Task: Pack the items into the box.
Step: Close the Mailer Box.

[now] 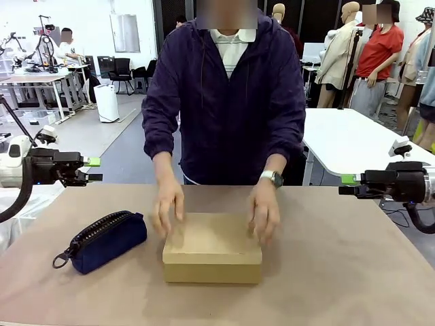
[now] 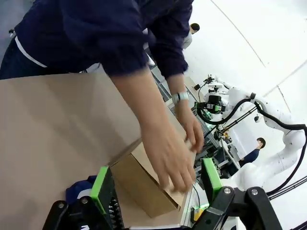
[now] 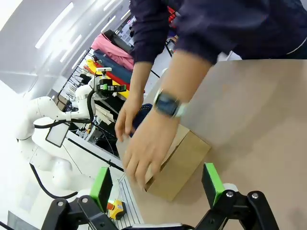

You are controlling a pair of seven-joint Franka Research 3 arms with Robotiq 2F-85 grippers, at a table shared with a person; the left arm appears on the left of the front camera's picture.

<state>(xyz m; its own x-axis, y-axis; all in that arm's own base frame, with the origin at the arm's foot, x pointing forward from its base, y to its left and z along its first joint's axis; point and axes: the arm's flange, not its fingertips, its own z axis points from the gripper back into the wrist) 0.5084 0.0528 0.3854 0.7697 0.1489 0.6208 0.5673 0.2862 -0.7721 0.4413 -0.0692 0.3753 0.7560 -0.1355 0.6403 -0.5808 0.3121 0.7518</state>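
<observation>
The tan cardboard box (image 1: 212, 257) sits shut in the middle of the table, and both of the person's hands (image 1: 264, 212) move just above its lid. The box and the pouch are in view. My left gripper (image 1: 94, 170) hovers open above the table's left edge, well away from the box. At the right edge my right gripper (image 1: 348, 185) is likewise open and holds nothing. In the left wrist view the box (image 2: 144, 184) and the person's hand lie beyond the spread fingers (image 2: 101, 184). The right wrist view shows the box (image 3: 184, 160) past its green pads (image 3: 211, 177).
A navy zipped pouch (image 1: 102, 241) with a ring pull lies left of the box. The brown table (image 1: 353, 272) is bare to the right of the box. The person stands at the far side, arms reaching over the middle.
</observation>
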